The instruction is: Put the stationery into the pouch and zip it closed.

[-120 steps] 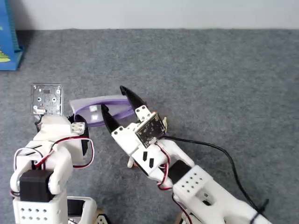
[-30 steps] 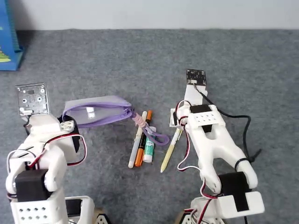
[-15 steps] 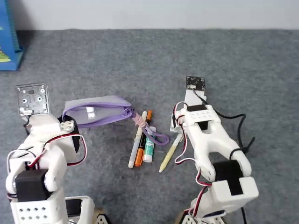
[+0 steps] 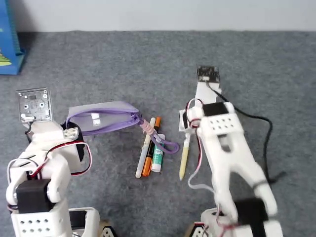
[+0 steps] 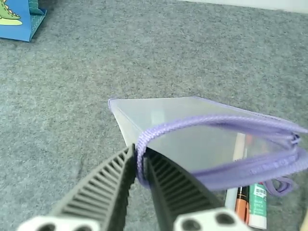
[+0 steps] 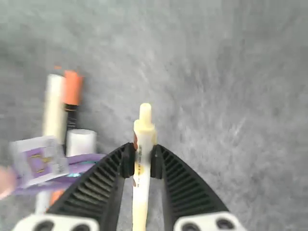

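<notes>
A clear pouch [image 4: 101, 118] with a purple zip edge is held up open above the grey mat. My left gripper [image 4: 73, 127] is at its left end; in the left wrist view it [image 5: 139, 166] is shut on the pouch's [image 5: 192, 132] purple edge. A cream pen [image 4: 184, 155] lies almost straight, right of the other stationery, with my right gripper [image 4: 186, 134] at its upper end. The right wrist view has that gripper [image 6: 142, 161] shut on the pen [image 6: 143, 127]. A white pen [image 4: 145, 148], an orange marker [image 4: 151, 153] and a glue stick [image 4: 157, 157] lie together beside the pouch's mouth.
A purple strap [image 4: 168, 144] with a pink tag runs from the pouch across the stationery. A blue box [image 4: 9, 44] stands at the far left edge. The grey mat [image 4: 256, 64] is bare beyond and to the right of the arms.
Four seconds ago the right gripper hung open over the pouch. Over the last second it turned the cream pen from slanted to nearly straight. The left arm kept still.
</notes>
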Robot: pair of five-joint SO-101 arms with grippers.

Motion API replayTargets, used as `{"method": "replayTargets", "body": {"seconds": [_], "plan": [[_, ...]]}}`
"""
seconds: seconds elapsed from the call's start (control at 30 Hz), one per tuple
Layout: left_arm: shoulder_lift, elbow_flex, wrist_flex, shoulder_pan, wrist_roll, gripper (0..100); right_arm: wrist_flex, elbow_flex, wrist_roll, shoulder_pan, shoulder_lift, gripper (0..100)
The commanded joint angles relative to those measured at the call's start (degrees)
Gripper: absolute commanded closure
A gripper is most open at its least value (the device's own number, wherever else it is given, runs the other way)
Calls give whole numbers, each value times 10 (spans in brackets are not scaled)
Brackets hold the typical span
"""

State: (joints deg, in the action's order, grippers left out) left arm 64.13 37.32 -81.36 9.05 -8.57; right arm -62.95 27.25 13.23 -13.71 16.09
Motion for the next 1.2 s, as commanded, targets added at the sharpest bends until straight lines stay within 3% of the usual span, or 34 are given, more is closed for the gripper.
{"method": "replayTargets", "body": {"seconds": [0.0, 0.33, 0.73, 1.17], "plan": [[0, -20, 18, -1, -4, 987, -4, -31, -33, -22, 121, 991], [-2, -107, -19, -2, -4, 987, 51, -32, -46, -131, 298, 991], [-90, -146, -44, -33, -16, 987, 180, -31, -41, -204, 404, 991], [-51, -101, -32, -33, -16, 987, 526, 133, -44, -241, 422, 991]]}}
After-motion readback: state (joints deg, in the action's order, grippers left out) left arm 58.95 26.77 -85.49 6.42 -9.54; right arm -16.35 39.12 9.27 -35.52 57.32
